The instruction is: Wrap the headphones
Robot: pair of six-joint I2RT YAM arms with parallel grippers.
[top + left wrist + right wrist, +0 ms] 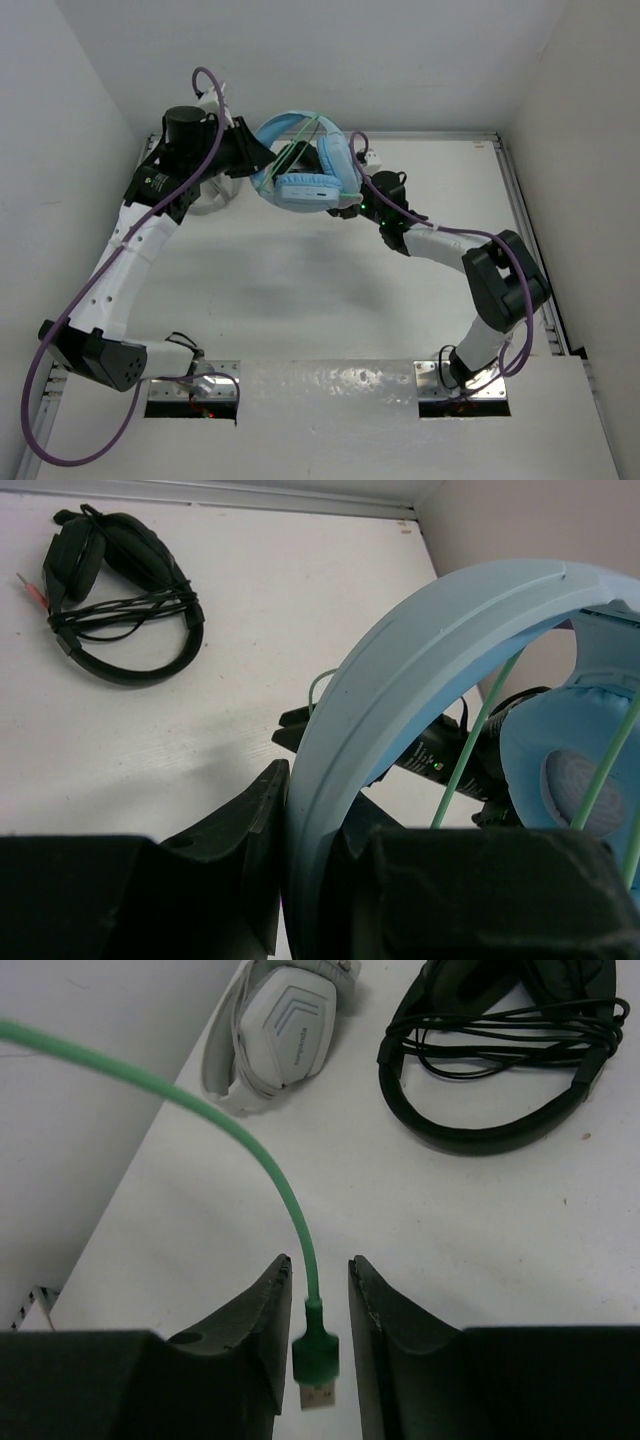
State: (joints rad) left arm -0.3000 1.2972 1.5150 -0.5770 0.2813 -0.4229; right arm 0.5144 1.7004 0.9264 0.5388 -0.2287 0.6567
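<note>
The light blue headphones [305,185] hang above the table at the back centre. My left gripper [262,158] is shut on their headband [400,650], which fills the gap between its fingers [265,810]. The pale green cable [478,735] runs in several turns across the headband and earcup [560,750]. My right gripper [352,205] is just right of the earcups. In the right wrist view its jaws [319,1260] stand apart with the green cable's [250,1145] plug [318,1360] hanging loose between them, touching neither finger.
Black headphones [115,590] with a bundled cable lie on the table at the back, also in the right wrist view [500,1060]. Light grey headphones [285,1030] lie beside the left wall, partly hidden under my left arm [215,195]. White walls enclose the table.
</note>
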